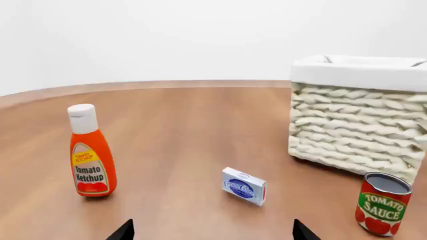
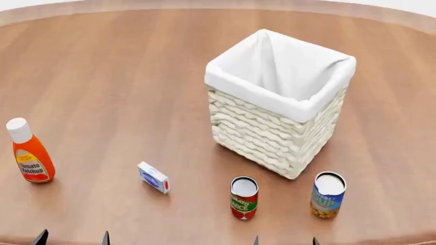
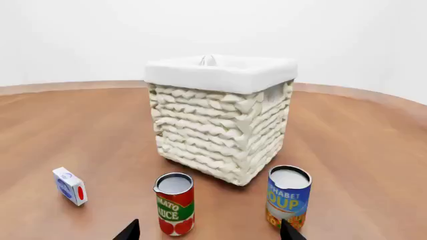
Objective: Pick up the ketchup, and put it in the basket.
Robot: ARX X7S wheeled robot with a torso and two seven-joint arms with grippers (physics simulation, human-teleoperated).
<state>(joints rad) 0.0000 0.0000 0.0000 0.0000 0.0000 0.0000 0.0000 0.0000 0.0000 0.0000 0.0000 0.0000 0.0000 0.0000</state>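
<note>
The ketchup (image 2: 29,157) is an orange-red bottle with a white cap, standing upright at the table's left front; it also shows in the left wrist view (image 1: 91,152). The basket (image 2: 279,99) is a cream woven square with a white liner, standing mid-table, and is seen in both wrist views (image 1: 360,115) (image 3: 220,112). My left gripper (image 2: 73,238) is open and empty at the front edge, just in front and to the right of the ketchup; its tips show in the left wrist view (image 1: 212,232). My right gripper (image 2: 285,241) is open and empty, its tips (image 3: 208,231) near the cans.
A small blue-white box (image 2: 153,177) lies between the ketchup and the cans. A red-and-green tomato sauce can (image 2: 243,197) and a blue-orange soup can (image 2: 328,195) stand in front of the basket. The round wooden table (image 2: 122,76) extends far back.
</note>
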